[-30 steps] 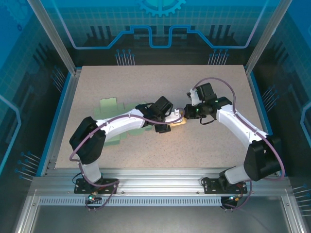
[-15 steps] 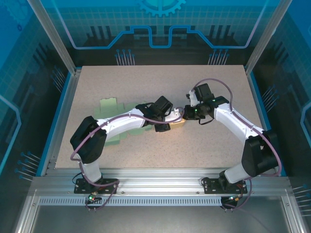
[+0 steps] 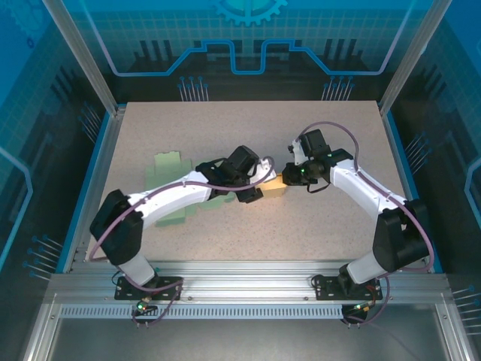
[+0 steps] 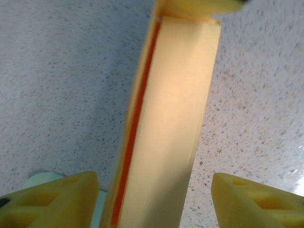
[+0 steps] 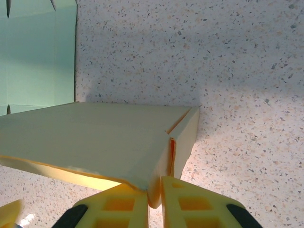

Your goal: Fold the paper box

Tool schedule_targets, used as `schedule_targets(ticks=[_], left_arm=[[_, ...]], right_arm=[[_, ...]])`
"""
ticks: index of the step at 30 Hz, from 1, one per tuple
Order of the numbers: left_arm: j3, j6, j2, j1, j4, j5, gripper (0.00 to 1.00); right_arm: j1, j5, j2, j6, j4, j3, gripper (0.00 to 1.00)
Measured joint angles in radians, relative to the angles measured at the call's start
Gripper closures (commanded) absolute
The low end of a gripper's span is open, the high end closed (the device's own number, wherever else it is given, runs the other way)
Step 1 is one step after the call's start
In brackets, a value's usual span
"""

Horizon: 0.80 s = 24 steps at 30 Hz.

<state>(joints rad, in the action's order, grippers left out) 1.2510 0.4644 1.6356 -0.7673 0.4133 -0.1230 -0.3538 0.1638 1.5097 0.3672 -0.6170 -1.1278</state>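
The paper box [image 3: 275, 190] is pale yellow with orange inner edges and stands partly folded at the table's middle. My right gripper [image 3: 290, 176] is shut on it. In the right wrist view the fingertips [image 5: 128, 204] pinch a wall at the paper box's [image 5: 95, 137] near corner. My left gripper [image 3: 258, 191] is at the box's left side. In the left wrist view it [image 4: 154, 199] is open, and a narrow panel of the box [image 4: 171, 118] rises between the two fingers [image 4: 52, 199], touching neither.
A flat pale-green paper sheet [image 3: 170, 165] lies left of centre, partly under my left arm; its edge shows in the right wrist view as a green sheet [image 5: 38, 57]. Blue panels and aluminium posts [image 3: 83, 60] surround the speckled table [image 3: 225, 128].
My left arm has risen slightly and its jaws have widened off the box. The right gripper keeps its pinch and has barely moved.
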Motion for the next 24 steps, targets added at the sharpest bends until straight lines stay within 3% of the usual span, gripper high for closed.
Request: schedule_targets(ticks=[5, 11, 24], left_arm=[[-0.010, -0.170, -0.104, 0.001, 0.016, -0.067, 0.40], [-0.014, -0.314, -0.124, 0.026, 0.106, -0.109, 0.50], [-0.046, -0.285, -0.100, 0.176, 0.043, -0.077, 0.48]], right_arm=[[-0.002, -0.004, 0.002, 0.004, -0.004, 0.000, 0.84], [-0.010, -0.008, 0.016, 0.008, -0.021, -0.012, 0.84], [-0.014, -0.019, 0.035, 0.007, -0.043, -0.044, 0.84]])
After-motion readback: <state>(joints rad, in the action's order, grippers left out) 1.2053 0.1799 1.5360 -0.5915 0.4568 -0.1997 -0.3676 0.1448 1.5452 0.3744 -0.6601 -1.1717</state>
